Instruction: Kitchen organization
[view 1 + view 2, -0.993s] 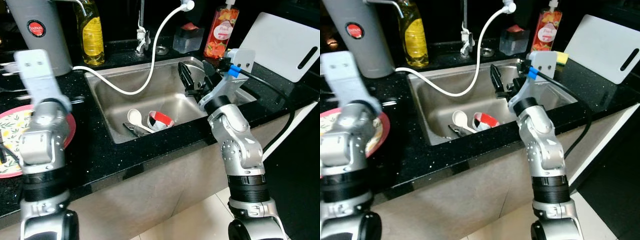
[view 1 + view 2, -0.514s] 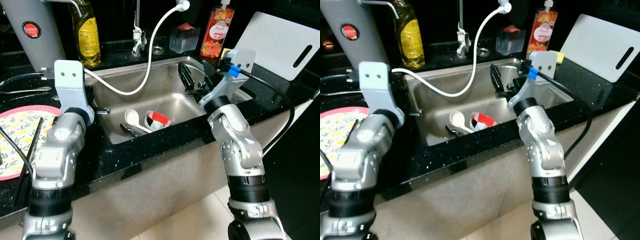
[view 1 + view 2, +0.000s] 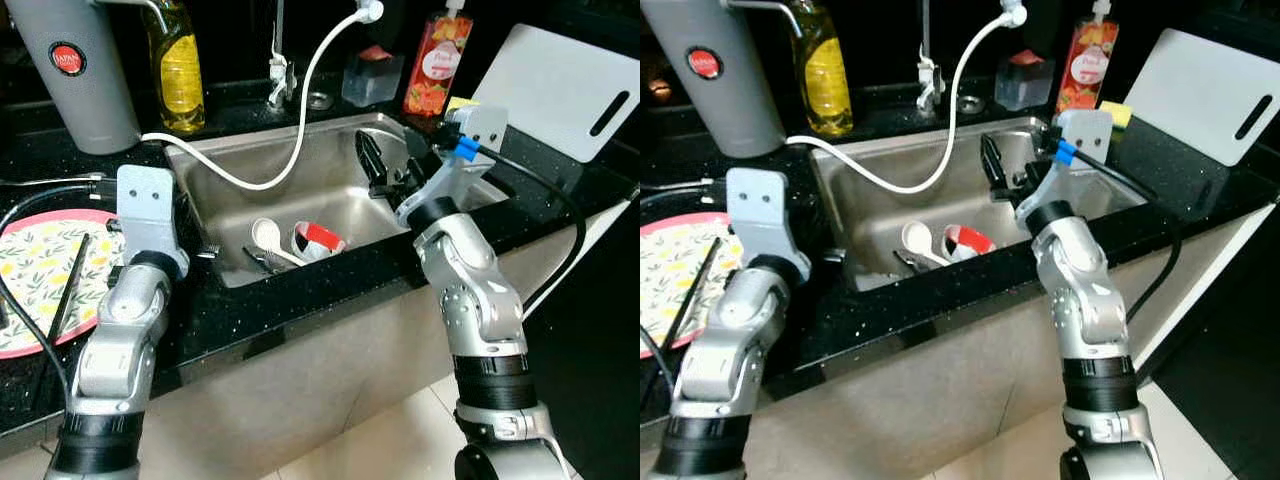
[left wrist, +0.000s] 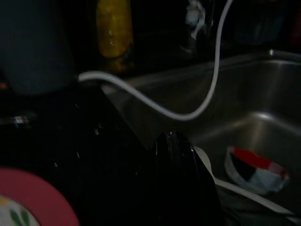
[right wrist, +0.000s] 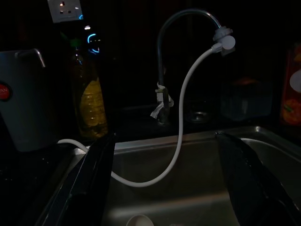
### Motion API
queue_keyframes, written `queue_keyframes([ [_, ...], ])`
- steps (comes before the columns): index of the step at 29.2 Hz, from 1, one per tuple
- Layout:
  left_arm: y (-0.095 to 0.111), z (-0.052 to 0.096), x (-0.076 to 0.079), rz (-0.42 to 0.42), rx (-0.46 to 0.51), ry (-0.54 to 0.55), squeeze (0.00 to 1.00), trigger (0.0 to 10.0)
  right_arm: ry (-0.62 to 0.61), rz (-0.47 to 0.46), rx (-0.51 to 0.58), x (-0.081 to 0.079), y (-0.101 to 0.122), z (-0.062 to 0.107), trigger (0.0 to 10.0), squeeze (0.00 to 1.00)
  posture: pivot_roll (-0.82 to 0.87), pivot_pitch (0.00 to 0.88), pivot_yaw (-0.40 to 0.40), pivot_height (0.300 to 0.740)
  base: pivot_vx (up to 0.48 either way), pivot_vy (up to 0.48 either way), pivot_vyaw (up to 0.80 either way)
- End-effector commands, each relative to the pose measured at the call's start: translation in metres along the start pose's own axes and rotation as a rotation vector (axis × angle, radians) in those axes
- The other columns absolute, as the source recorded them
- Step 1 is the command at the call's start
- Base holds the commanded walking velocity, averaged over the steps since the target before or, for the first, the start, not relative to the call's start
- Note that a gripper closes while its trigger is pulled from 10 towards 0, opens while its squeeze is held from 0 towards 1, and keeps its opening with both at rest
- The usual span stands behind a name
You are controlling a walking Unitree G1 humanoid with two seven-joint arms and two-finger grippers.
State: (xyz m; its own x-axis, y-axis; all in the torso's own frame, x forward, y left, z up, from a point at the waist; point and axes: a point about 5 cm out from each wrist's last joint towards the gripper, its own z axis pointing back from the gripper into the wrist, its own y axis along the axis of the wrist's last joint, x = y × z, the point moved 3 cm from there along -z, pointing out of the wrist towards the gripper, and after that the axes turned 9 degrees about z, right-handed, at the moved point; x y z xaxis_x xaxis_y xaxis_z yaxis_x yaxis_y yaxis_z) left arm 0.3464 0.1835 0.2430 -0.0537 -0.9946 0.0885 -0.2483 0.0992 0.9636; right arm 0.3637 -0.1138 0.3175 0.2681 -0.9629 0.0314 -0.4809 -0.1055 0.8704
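Currently hovering wide-spread right tool [image 3: 385, 165] at sink's [image 3: 330, 150] three o'clock, seemingly targeting bowl [image 3: 318, 238]; left tool [image 4: 181, 174] spread indeterminable.

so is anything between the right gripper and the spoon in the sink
Nothing visible. The right gripper hangs open above the sink, and the white spoon lies on the bottom below it; the white hose droops further back.

The setting was a home kitchen. A steel sink [image 3: 330, 190] was sunk in a black speckled counter [image 3: 280, 310], with a tap [image 3: 277, 60] at the far edge. Bottles of oil [image 3: 178, 65] and soap [image 3: 430, 65] stood far, a white cutting board [image 3: 560, 90] far right.
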Motion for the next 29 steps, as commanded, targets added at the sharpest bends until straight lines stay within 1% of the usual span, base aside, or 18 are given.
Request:
queue_keyframes([
  [1, -0.008, 0.003, 0.001, 0.028, -0.022, -0.016, 0.00, 10.0, -0.024, 0.002, -0.018, 0.005, -0.007, 0.004, 10.0, 0.00, -0.09, 0.119, -0.030, 0.740, 0.000, 0.000, 0.00],
  [4, -0.009, 0.003, 0.001, 0.026, -0.024, -0.019, 0.00, 10.0, -0.027, 0.004, -0.026, 0.006, -0.010, 0.004, 10.0, 0.00, -0.09, 0.119, -0.029, 0.740, 0.000, 0.000, 0.00],
  [6, -0.011, 0.003, 0.000, 0.027, -0.027, -0.013, 0.00, 10.0, -0.041, 0.009, -0.052, 0.009, -0.018, 0.007, 10.0, 0.00, -0.09, 0.121, -0.029, 0.740, 0.000, 0.000, 0.00],
  [9, -0.014, 0.003, -0.002, 0.025, -0.037, 0.000, 0.00, 10.0, -0.079, 0.014, -0.103, 0.016, -0.035, 0.017, 10.0, 0.00, -0.09, 0.124, -0.030, 0.740, 0.000, 0.000, 0.00],
  [11, -0.015, 0.003, -0.002, 0.026, -0.036, -0.002, 0.00, 10.0, -0.096, 0.012, -0.122, 0.019, -0.042, 0.021, 10.0, 0.00, -0.09, 0.124, -0.032, 0.740, 0.000, 0.000, 0.00],
  [13, -0.015, 0.003, -0.002, 0.027, -0.035, -0.004, 0.00, 10.0, -0.100, 0.011, -0.127, 0.020, -0.043, 0.022, 10.0, 0.00, -0.09, 0.124, -0.032, 0.740, 0.000, 0.000, 0.00],
  [18, -0.015, 0.004, -0.001, 0.032, -0.034, -0.009, 0.00, 10.0, -0.172, 0.026, -0.193, 0.033, -0.065, 0.037, 10.0, 0.00, -0.09, 0.124, -0.035, 0.740, 0.000, 0.000, 0.00],
  [19, -0.015, 0.004, -0.001, 0.032, -0.034, -0.009, 0.00, 10.0, -0.172, 0.026, -0.193, 0.033, -0.065, 0.037, 10.0, 0.00, -0.09, 0.124, -0.035, 0.740, 0.000, 0.000, 0.00],
  [21, -0.014, 0.004, 0.001, 0.027, -0.027, -0.032, 0.00, 10.0, -0.193, 0.031, -0.207, 0.035, -0.071, 0.044, 10.0, 0.00, -0.09, 0.124, -0.032, 0.740, 0.000, 0.000, 0.00],
  [23, -0.013, 0.004, 0.002, 0.022, -0.023, -0.039, 0.00, 10.0, -0.195, 0.032, -0.207, 0.036, -0.071, 0.045, 10.0, 0.00, -0.09, 0.124, -0.032, 0.740, 0.000, 0.000, 0.00],
  [29, -0.019, 0.004, 0.006, 0.038, -0.055, -0.065, 0.00, 10.0, -0.217, 0.044, -0.224, 0.036, -0.079, 0.054, 10.0, 0.00, -0.09, 0.124, -0.028, 0.740, 0.000, 0.000, 0.00],
])
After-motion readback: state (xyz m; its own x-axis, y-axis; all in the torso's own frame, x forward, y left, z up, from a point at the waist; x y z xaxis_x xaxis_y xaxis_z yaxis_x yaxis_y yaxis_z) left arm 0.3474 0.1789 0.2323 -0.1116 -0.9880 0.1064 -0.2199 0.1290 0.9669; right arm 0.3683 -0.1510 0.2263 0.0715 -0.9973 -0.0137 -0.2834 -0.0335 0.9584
